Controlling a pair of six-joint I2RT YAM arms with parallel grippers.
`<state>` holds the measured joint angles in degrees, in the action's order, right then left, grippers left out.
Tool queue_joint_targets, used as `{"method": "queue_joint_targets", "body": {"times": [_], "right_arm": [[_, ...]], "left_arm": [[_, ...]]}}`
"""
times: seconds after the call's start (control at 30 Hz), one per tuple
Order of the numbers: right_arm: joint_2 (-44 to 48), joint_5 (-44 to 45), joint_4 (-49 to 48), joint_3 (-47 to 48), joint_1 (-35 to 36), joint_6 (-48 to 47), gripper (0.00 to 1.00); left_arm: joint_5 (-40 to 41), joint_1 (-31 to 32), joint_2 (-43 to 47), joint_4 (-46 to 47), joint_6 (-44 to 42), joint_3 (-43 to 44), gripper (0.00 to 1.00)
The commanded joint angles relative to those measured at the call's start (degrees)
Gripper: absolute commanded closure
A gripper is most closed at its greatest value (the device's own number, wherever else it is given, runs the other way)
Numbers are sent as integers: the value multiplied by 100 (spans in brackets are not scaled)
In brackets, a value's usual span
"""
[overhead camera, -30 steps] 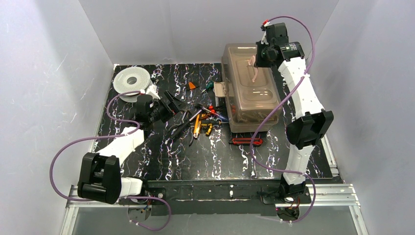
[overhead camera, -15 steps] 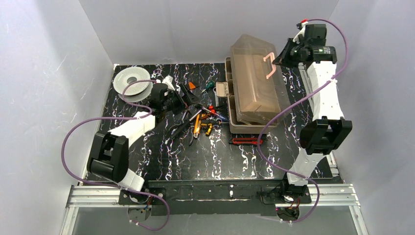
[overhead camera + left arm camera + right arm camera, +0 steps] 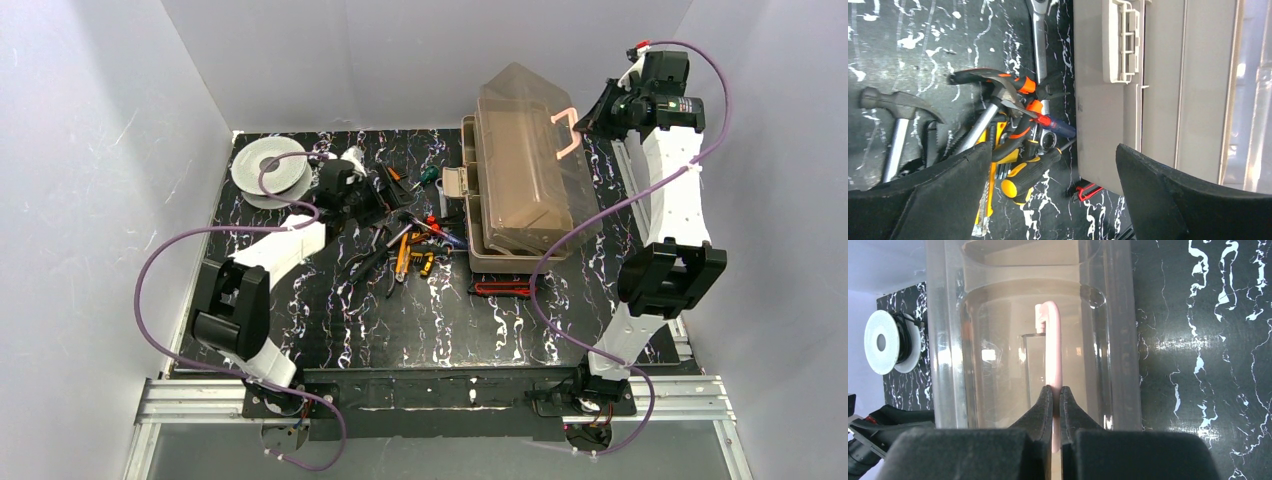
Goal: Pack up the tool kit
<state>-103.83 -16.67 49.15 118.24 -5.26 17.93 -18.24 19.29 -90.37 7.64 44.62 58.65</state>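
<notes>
The tan toolbox (image 3: 472, 222) stands at the back right, its smoky translucent lid (image 3: 520, 150) tilted up off the base. My right gripper (image 3: 592, 120) is shut on the lid's pale handle (image 3: 564, 132); in the right wrist view the handle (image 3: 1053, 340) is pinched between the jaws of the gripper (image 3: 1056, 390). My left gripper (image 3: 385, 195) hangs open over the tool pile (image 3: 405, 245), left of the box. Below that gripper (image 3: 1052, 150) lie a yellow-black screwdriver (image 3: 1028, 172), orange-black pliers (image 3: 1008, 87), a hammer (image 3: 898, 115) and a silver wrench (image 3: 1039, 35).
A grey-white spool (image 3: 270, 170) sits at the back left. A red-and-black tool (image 3: 503, 289) lies on the mat in front of the box. A green screwdriver (image 3: 425, 176) and an orange piece (image 3: 393, 174) lie behind the pile. The box latch (image 3: 1120, 42) faces the pile.
My right gripper has pulled the handle up and to the right, swinging the lid from flat to raised. My left arm has moved back and right, over the tool pile.
</notes>
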Motion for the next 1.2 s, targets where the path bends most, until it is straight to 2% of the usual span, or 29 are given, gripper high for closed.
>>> {"method": "queue_joint_targets", "body": {"times": [0.0, 0.1, 0.3, 0.6, 0.97, 1.17], "right_arm": [[224, 484, -177, -131, -210, -218, 99], [227, 520, -200, -142, -277, -246, 99], [296, 409, -275, -251, -416, -317, 99], [333, 396, -296, -345, -669, -432, 99], [273, 147, -345, -422, -688, -435, 99], [356, 119, -379, -477, -687, -422, 99]], "left_arm": [[500, 514, -119, -660, -382, 678, 6], [623, 682, -243, -731, -406, 921, 5], [883, 684, -155, -858, -327, 736, 2], [498, 689, -577, -810, -25, 1070, 2], [273, 1252, -2011, -991, 299, 2641, 6], [388, 1437, -2055, -810, 293, 2728, 7]]}}
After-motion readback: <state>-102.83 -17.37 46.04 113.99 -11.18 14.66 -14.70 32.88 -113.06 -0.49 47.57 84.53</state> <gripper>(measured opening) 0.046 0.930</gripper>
